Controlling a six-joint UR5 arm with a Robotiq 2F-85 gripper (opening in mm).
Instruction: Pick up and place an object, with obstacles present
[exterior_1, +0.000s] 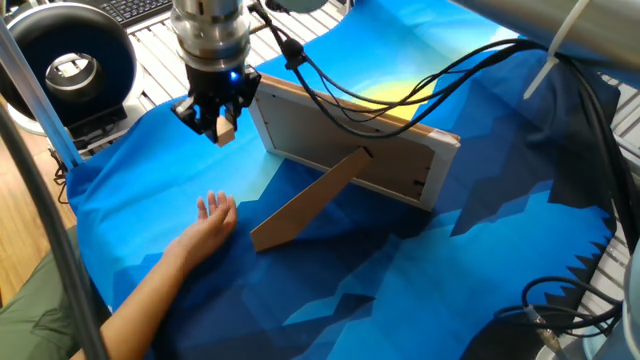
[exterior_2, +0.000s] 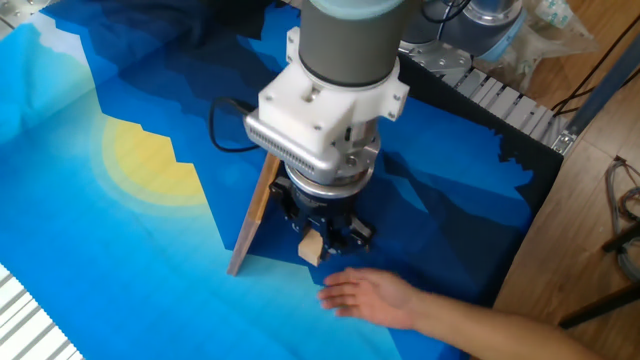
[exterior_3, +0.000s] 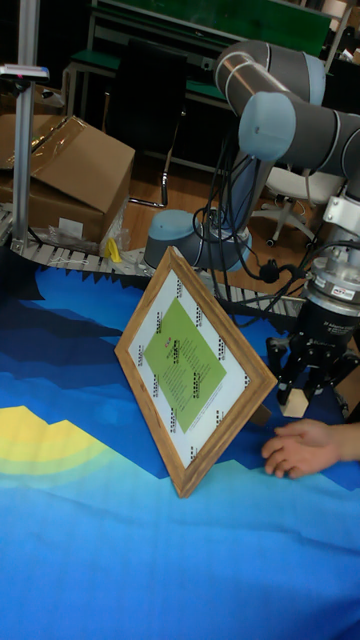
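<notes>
My gripper (exterior_1: 222, 131) (exterior_2: 312, 250) (exterior_3: 296, 402) is shut on the small tan block (exterior_1: 225, 130) (exterior_2: 311, 251) (exterior_3: 294, 404), holding it well above the blue cloth. It hangs beside the left end of the picture frame (exterior_1: 350, 140) (exterior_3: 195, 370), which stands upright on its long wooden prop leg (exterior_1: 305, 203) (exterior_2: 252, 218). In the tall fixed view the frame's front with a green card faces the camera, and the block sits to its right. The arm's body hides most of the frame in the other fixed view.
A person's hand (exterior_1: 210, 222) (exterior_2: 368, 297) (exterior_3: 303, 447) is above the cloth below the gripper. Black cables (exterior_1: 400, 85) trail over the frame. A round black device (exterior_1: 68, 60) stands at the cloth's far left, and a cardboard box (exterior_3: 70, 175) sits behind the table.
</notes>
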